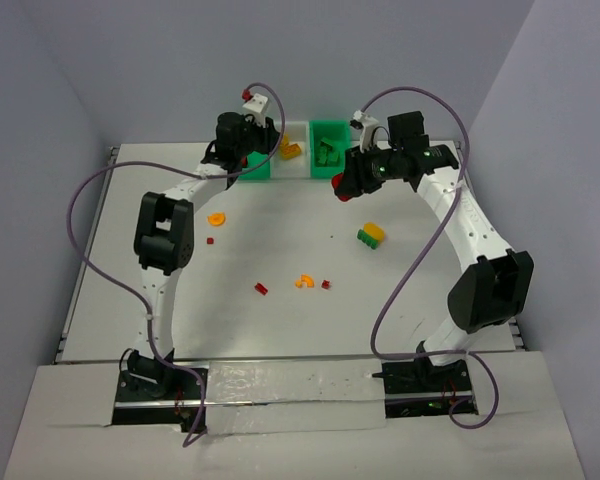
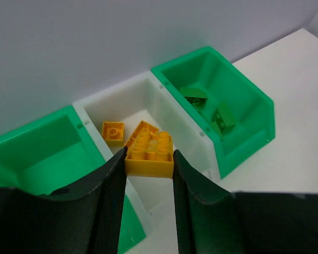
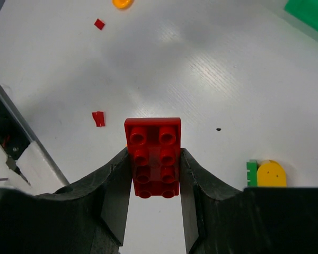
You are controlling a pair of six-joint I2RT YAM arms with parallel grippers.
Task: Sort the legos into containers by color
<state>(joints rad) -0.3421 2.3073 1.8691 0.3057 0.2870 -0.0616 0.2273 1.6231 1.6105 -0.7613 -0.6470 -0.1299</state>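
— What's in your right gripper point(image 3: 153, 159)?

— A red brick point(image 3: 152, 151), clamped by its long sides. Its long axis runs crosswise to my fingers, studs facing my wrist camera, above the white desk point(image 3: 212, 79).

— And your left gripper point(image 2: 148, 161)?

— Closed on a yellow brick point(image 2: 149, 159), studs up, over the near edge of the white bin point(image 2: 172, 119). I cannot tell its long axis. Another yellow brick point(image 2: 113, 130) lies in that bin, ahead and left. A green bin point(image 2: 249, 106) joins it on the right, with pale grey walls beyond.
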